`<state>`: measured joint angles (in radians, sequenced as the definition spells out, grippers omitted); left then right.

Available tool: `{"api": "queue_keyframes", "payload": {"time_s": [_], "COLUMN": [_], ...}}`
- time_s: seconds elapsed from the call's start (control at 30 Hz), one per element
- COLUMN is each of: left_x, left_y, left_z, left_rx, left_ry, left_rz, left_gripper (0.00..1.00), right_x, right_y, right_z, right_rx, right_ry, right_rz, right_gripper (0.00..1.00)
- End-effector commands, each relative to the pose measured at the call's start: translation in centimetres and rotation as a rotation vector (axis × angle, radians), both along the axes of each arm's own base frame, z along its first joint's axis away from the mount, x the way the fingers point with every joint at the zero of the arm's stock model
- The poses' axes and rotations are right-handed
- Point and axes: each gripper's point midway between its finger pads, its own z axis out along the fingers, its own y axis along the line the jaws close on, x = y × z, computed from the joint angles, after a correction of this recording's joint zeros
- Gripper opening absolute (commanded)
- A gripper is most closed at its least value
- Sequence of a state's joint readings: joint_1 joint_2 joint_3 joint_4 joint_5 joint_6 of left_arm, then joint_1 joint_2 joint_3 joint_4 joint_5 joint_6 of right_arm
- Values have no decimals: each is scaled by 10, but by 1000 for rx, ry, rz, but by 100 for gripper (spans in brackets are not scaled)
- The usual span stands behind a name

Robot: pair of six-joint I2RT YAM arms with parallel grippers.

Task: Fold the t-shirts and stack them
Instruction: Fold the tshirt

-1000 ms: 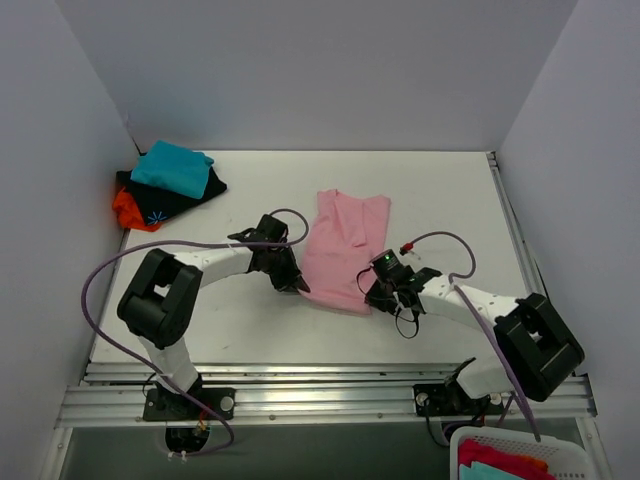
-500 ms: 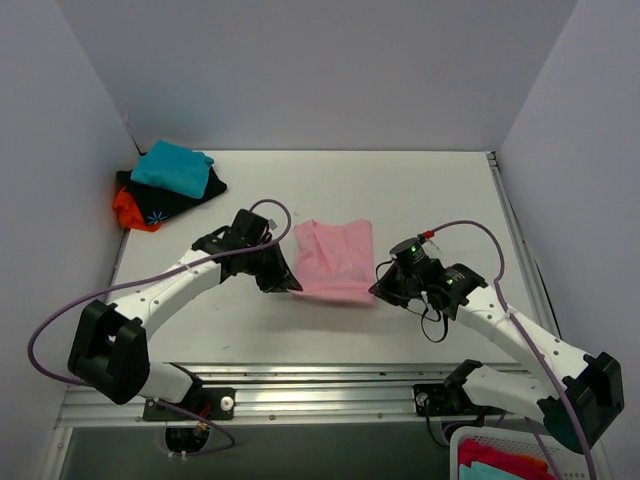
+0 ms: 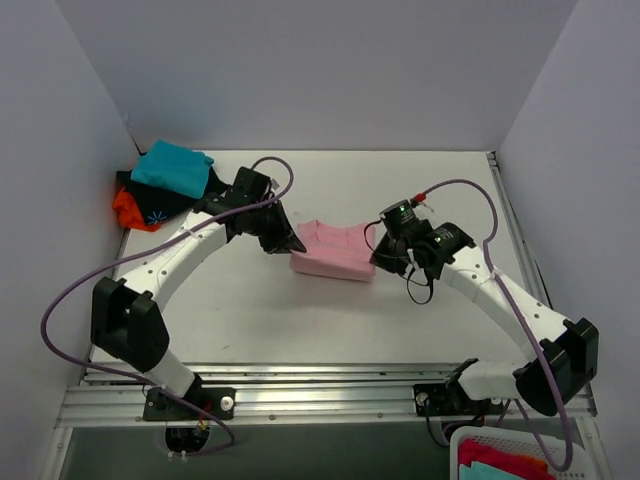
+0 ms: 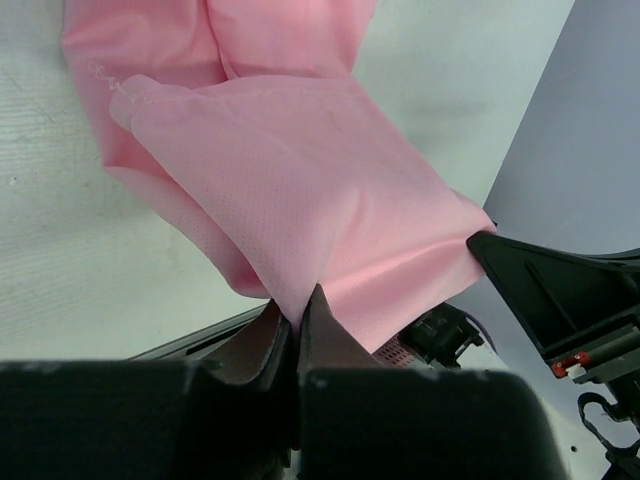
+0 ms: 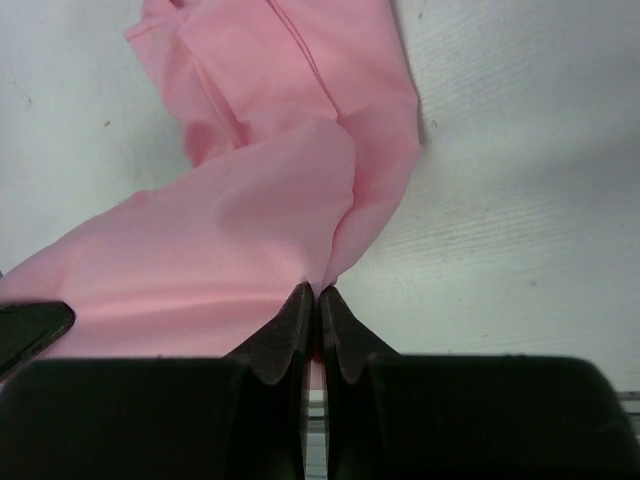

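The light-pink t-shirt (image 3: 332,251) lies mid-table, doubled over on itself, its near edge lifted and carried toward the back. My left gripper (image 3: 292,243) is shut on the shirt's left corner (image 4: 290,300). My right gripper (image 3: 377,258) is shut on its right corner (image 5: 322,280). The cloth stretches between both grippers above the lower layer (image 4: 150,60). A stack of folded tees sits at the back left: teal (image 3: 172,166) on top, black with blue starburst (image 3: 168,203) under it, orange-red (image 3: 128,209) at the bottom.
A white basket (image 3: 512,458) with more cloth stands off the table at the bottom right. Walls close the table on the left, back and right. A metal rail (image 3: 320,385) runs along the near edge.
Both grippers have moved away from the near edge toward the back, carrying the shirt's near edge over the rest of it. The pink shirt now looks about half as long.
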<state>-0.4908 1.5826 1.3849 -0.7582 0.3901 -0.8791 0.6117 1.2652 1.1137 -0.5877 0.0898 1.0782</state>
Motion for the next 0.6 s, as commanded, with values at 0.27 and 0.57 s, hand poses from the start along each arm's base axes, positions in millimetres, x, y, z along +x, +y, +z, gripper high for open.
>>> {"api": "queue_keyframes", "payload": {"time_s": [0.27, 0.57], "left_x": [210, 253], "left_y": [0, 31], "left_z": [-16, 77], "left_rx": [-55, -212], "left_ry": [-107, -271], "left_rz": [0, 151], "left_gripper": [94, 94], "right_x": [191, 244], "right_y": [-107, -96], "right_z": [-45, 38], "right_rx": [-216, -146], "right_ry": [144, -70], "right_rz": [-205, -171], "right_gripper": [100, 100]}}
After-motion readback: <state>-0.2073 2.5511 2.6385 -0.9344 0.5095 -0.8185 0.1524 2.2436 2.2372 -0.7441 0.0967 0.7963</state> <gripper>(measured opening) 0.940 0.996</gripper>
